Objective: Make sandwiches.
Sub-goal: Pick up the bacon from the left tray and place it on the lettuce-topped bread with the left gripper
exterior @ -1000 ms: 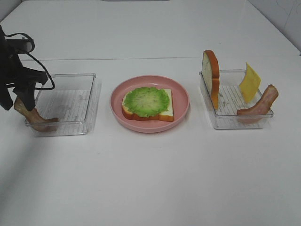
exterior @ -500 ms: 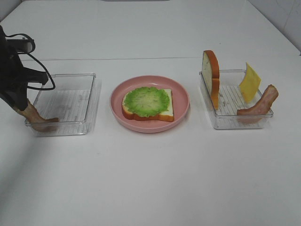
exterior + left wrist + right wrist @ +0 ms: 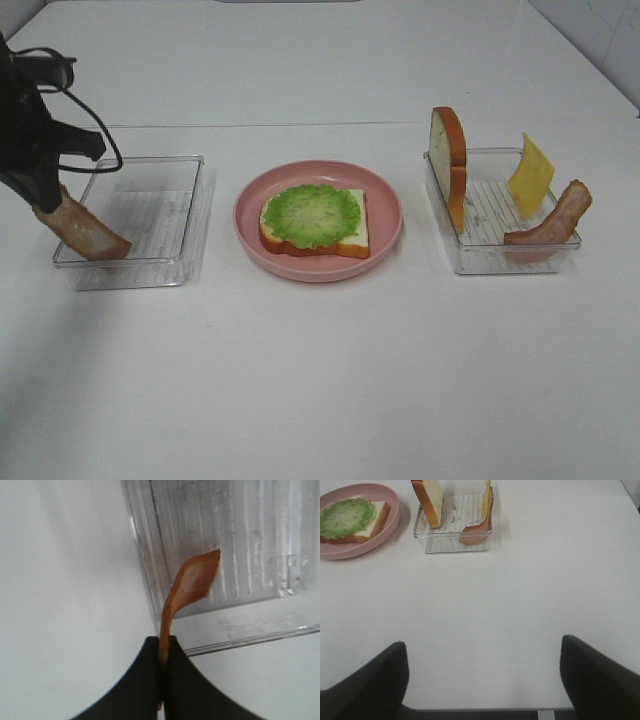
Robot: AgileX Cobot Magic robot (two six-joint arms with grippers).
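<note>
One tray (image 3: 152, 198) seemingly holds bacon (image 3: 90, 231).

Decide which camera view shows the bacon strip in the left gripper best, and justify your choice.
The left wrist view: the bacon strip fills the centre, pinched in the shut left gripper. The exterior high view shows it small, slanting down into the clear tray. The right wrist view misses it.
</note>
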